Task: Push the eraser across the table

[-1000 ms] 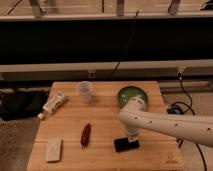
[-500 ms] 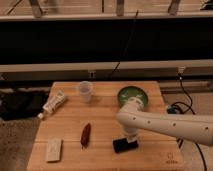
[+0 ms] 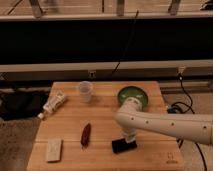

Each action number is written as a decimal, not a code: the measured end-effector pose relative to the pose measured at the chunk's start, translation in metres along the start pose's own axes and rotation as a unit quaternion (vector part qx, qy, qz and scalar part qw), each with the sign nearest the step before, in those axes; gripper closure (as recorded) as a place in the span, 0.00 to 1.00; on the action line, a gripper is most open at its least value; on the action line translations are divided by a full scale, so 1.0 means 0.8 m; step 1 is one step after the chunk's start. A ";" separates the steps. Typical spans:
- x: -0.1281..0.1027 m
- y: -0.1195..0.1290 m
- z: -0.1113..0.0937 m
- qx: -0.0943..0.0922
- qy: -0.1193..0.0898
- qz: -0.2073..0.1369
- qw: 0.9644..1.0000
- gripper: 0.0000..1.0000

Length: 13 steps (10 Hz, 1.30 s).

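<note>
The eraser is a small flat black block lying near the front edge of the light wooden table, right of the middle. My white arm reaches in from the right and bends down onto it. The gripper is at the eraser's back right edge, right against or on it. The gripper hides part of the eraser.
A green bowl stands at the back right, just behind my arm. A clear plastic cup stands at the back middle and a white tube at the left edge. A slim red-brown object and a pale beige block lie at the front left.
My arm's bend has shifted slightly to the left and lower. The eraser has slid slightly to the left too.
</note>
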 end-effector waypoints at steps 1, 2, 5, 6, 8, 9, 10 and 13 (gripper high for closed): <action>0.000 0.001 -0.002 0.000 0.000 0.001 1.000 0.99; 0.000 0.001 -0.002 0.000 0.000 0.001 1.000 0.99; -0.009 0.001 0.000 0.000 0.002 -0.008 1.000 0.99; -0.011 0.001 -0.002 0.000 0.002 -0.010 1.000 0.99; -0.012 0.001 -0.003 0.000 0.002 -0.012 1.000 0.99; -0.013 0.002 -0.003 0.000 0.004 -0.015 1.000 0.99; -0.020 0.001 -0.001 0.000 0.006 -0.021 1.000 0.99; -0.027 0.001 -0.004 0.001 0.004 -0.025 1.000 0.99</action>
